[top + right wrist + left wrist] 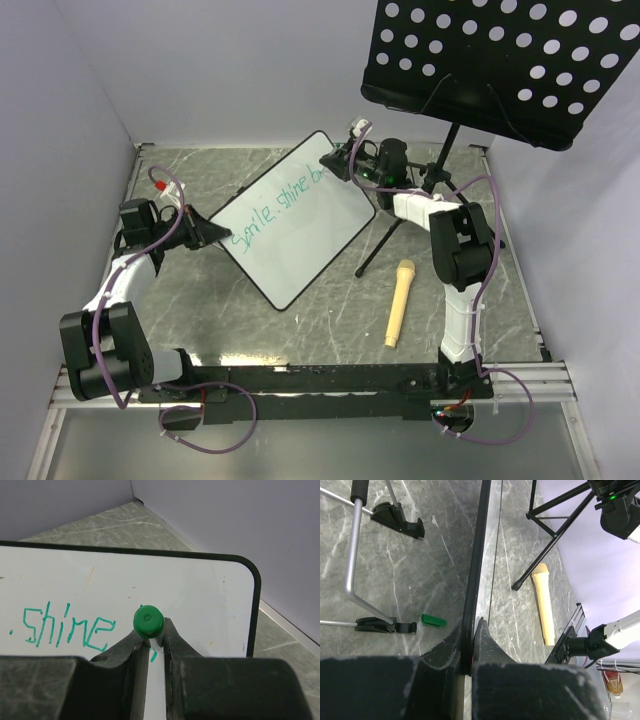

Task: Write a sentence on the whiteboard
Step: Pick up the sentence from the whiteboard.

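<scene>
Black fingers of the left hand [470,647] pinch the whiteboard [476,555] by its thin framed edge; it stands tilted on the desk [420,570]. At its far corner, the right hand [151,639] grips a green marker [148,621] seen end-on, tip hidden. Only "Smile. shine b" of the sentence [280,208] is legible; that hand covers the rest.

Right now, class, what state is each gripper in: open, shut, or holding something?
Left gripper: shut, clamping the edge of the whiteboard.
Right gripper: shut, holding the green marker.
</scene>
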`<state>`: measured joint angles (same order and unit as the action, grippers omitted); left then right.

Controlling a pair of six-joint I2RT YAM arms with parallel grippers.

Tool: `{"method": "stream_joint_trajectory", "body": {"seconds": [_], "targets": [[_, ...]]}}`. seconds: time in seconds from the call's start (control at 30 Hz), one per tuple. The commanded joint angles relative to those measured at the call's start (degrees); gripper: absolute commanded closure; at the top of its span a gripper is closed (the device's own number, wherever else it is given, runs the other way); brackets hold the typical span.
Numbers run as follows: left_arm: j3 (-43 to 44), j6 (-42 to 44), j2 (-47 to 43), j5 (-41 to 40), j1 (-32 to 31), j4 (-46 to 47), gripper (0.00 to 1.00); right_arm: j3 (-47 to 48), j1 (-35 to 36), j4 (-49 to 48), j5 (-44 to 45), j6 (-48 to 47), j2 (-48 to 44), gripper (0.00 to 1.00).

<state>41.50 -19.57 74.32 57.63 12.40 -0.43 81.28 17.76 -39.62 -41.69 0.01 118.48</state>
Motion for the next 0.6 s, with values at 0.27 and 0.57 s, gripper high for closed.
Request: {"method": "stream_joint_trajectory", "body": {"seconds": [0.27, 0.57], "targets": [[-0.6, 13.2, 0.4, -11.8, -0.4, 0.0, 0.99, 1.5, -0.2, -4.3, -0.7, 2.7, -2.5, 1.00], [-0.5, 13.4, 0.6, -11.7, -0.3, 0.0, 0.99, 4.1, -0.4, -3.1, 1.0, 2.2, -1.1, 1.00]]}}
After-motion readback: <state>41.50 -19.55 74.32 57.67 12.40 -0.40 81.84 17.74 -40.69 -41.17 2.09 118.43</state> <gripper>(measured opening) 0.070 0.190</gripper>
